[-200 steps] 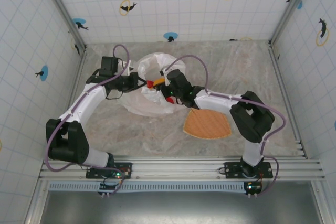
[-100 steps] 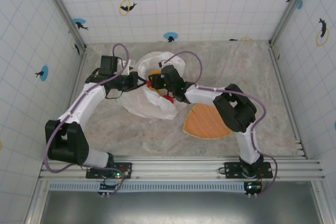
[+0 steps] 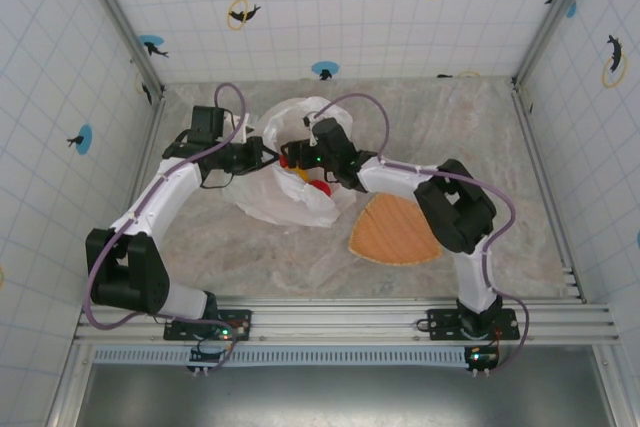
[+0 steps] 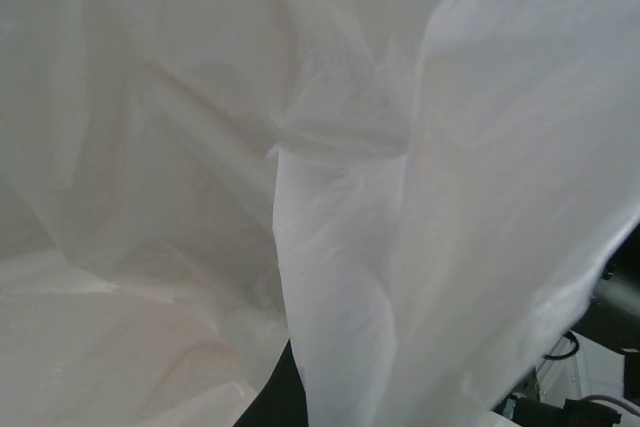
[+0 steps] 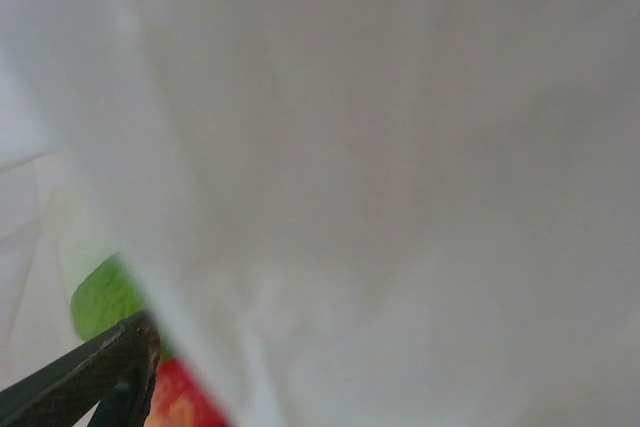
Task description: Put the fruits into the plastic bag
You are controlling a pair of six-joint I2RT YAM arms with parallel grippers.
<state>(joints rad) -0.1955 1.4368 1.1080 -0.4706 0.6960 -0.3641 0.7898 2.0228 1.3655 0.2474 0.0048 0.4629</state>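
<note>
The crinkled white plastic bag (image 3: 285, 197) lies at the table's middle left with its mouth facing up. My left gripper (image 3: 262, 155) is shut on the bag's left rim, and bag film (image 4: 200, 147) covers the left wrist view. My right gripper (image 3: 297, 155) reaches into the bag's mouth from the right and stands open. One dark finger (image 5: 90, 372) shows at the lower left; the other is hidden behind the film. A red fruit (image 5: 180, 402) with a green leafy top lies beside that finger. Another red fruit (image 3: 320, 187) rests in the bag.
A flat orange fan-shaped tray (image 3: 395, 230) lies right of the bag, under the right forearm. Tiled walls close the table in at the back and both sides. Bare marble surface stretches to the far right and along the near edge.
The right arm swung left and farther back, pushing its gripper deeper into the bag's mouth, and a red fruit now lies in the bag below it. The left arm stayed still.
</note>
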